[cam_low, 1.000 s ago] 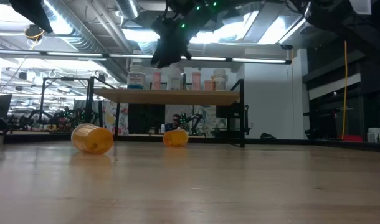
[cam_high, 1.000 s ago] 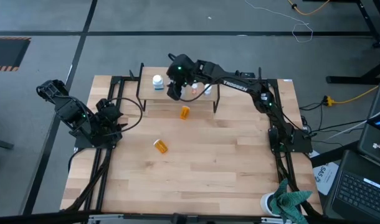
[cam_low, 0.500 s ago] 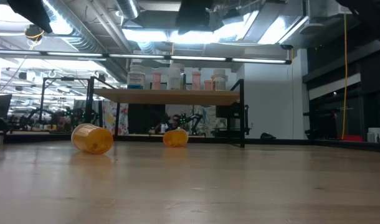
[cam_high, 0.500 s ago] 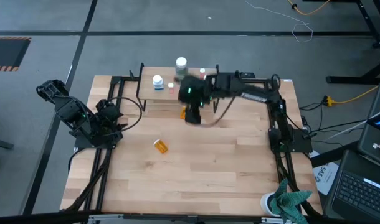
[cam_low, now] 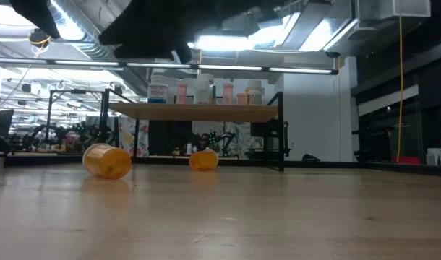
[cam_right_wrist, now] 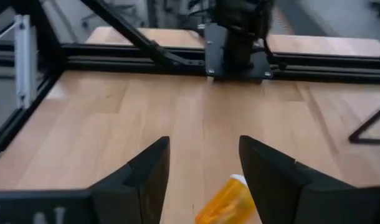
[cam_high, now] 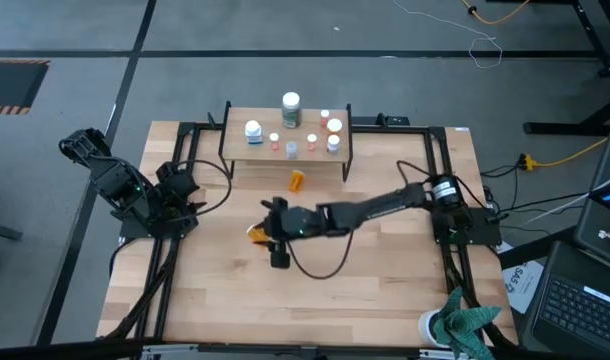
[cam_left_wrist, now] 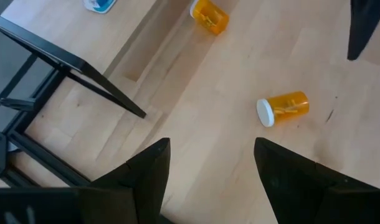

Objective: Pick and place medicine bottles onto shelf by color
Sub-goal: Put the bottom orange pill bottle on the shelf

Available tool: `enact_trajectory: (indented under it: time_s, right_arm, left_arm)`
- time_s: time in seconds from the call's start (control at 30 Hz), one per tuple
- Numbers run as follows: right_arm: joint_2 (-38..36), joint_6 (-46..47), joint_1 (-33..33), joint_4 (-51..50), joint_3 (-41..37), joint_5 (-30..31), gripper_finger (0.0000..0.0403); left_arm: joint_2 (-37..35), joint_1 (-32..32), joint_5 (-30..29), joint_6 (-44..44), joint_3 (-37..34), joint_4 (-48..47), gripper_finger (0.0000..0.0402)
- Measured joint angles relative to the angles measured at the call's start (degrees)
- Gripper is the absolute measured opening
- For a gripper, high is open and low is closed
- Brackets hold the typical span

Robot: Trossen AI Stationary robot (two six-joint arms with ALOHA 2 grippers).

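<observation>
**Right gripper above a fallen orange bottle**

Here the right gripper (cam_right_wrist: pixel 199 180), fingers spread and empty, hovers with an orange bottle (cam_right_wrist: pixel 226 202) lying just beyond, seemingly between, its fingertips. The shelf (cam_high: pixel 255 147) stands well behind. The left gripper (cam_left_wrist: pixel 209 180) waits, fingers apart.

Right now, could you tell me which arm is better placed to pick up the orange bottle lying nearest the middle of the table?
The right. The right gripper hangs open beside that orange bottle, which shows between its fingers in the right wrist view. The left gripper waits open at the table's left edge, farther off.
</observation>
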Motion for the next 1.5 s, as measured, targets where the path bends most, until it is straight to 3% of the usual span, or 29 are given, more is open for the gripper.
enact_trajectory:
  time_s: [0.1,0.2,0.4,0.53,0.67,0.8,1.0,1.17,1.27,1.5]
  right_arm:
    - [-0.02,8.48,1.47,3.13,-4.51,5.05,0.0192]
    - [0.07,14.93,2.17,1.9,-6.09,5.9,0.0182]
    - [-0.02,15.39,3.72,2.19,-5.46,5.27,0.0165]
    - [-0.11,20.33,3.65,-1.74,-5.28,5.23,0.0163]
    - [-0.09,26.25,3.15,-12.07,-5.3,6.48,0.0162]
    - [-0.09,28.82,3.09,-19.3,-5.33,8.19,0.0162]
    - [-0.09,28.36,3.06,-19.95,-5.33,8.29,0.0162]
    - [-0.09,29.24,3.1,-19.55,-5.33,8.29,0.0162]
    - [-0.09,29.96,3.08,-18.11,-5.33,8.29,0.0162]
    - [-0.09,29.77,2.81,-13.45,-5.31,8.34,0.0162]
  left_arm:
    - [0.02,0.0,0.14,0.1,-0.01,0.04,0.0228]
    - [0.17,0.0,0.26,0.94,0.0,0.51,0.0228]
    - [3.07,-0.04,5.76,9.2,0.01,9.7,0.0228]
    - [8.61,-0.09,12.49,13.22,0.01,17.18,0.0228]
    - [17.14,-0.09,13.7,12.12,0.01,19.63,0.0228]
    - [24.99,-0.91,13.74,15.63,-0.01,19.5,0.0228]
    - [30.47,-1.25,14.15,16.36,0.01,13.12,0.0227]
    - [29.24,1.26,15.36,16.0,-0.01,2.55,0.0215]
    - [26.16,4.07,15.36,18.69,-1.07,2.25,0.02]
    - [15.73,13.09,18.99,27.27,-21.62,28.85,0.0143]
